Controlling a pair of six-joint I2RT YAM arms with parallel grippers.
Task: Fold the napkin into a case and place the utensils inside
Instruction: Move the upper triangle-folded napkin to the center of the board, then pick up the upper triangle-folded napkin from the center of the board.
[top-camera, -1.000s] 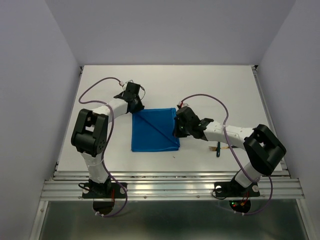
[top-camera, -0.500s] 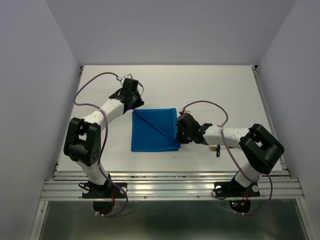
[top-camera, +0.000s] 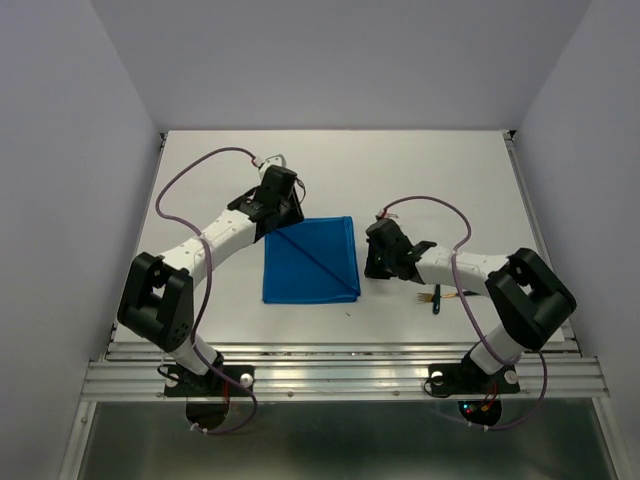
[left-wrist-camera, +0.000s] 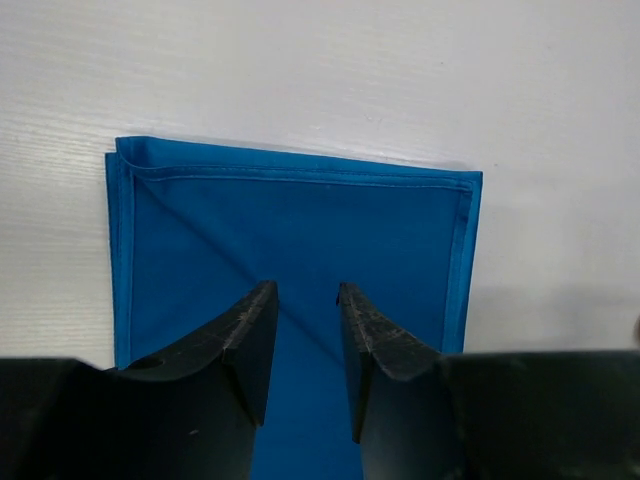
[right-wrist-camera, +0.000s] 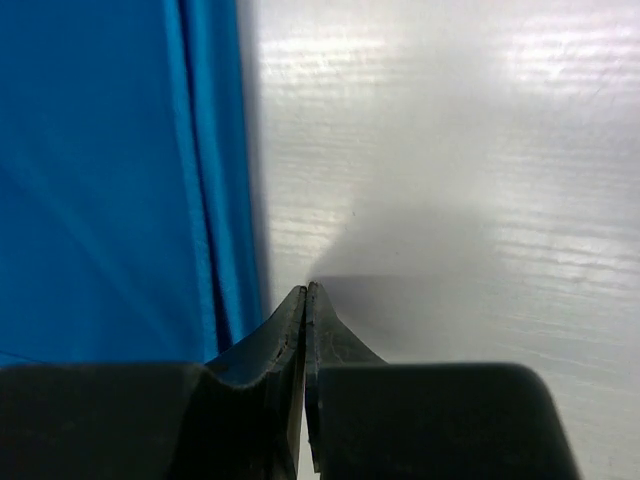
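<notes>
White table (top-camera: 450, 180), folded blue napkin (top-camera: 310, 262) at centre; over its far left corner, left gripper (left-wrist-camera: 303, 292), jaws narrowly apart; just right, right gripper (right-wrist-camera: 305, 288) pinched closed; utensils (top-camera: 436, 298) farther right

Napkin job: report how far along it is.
Done: the napkin lies folded flat into a rough square with a diagonal crease. In hand: the left gripper hovers open over its far side; the right gripper is shut beside its right edge, holding nothing. Left: fold it down to a narrow case, then slip in the utensils, which lie on the table to its right.
</notes>
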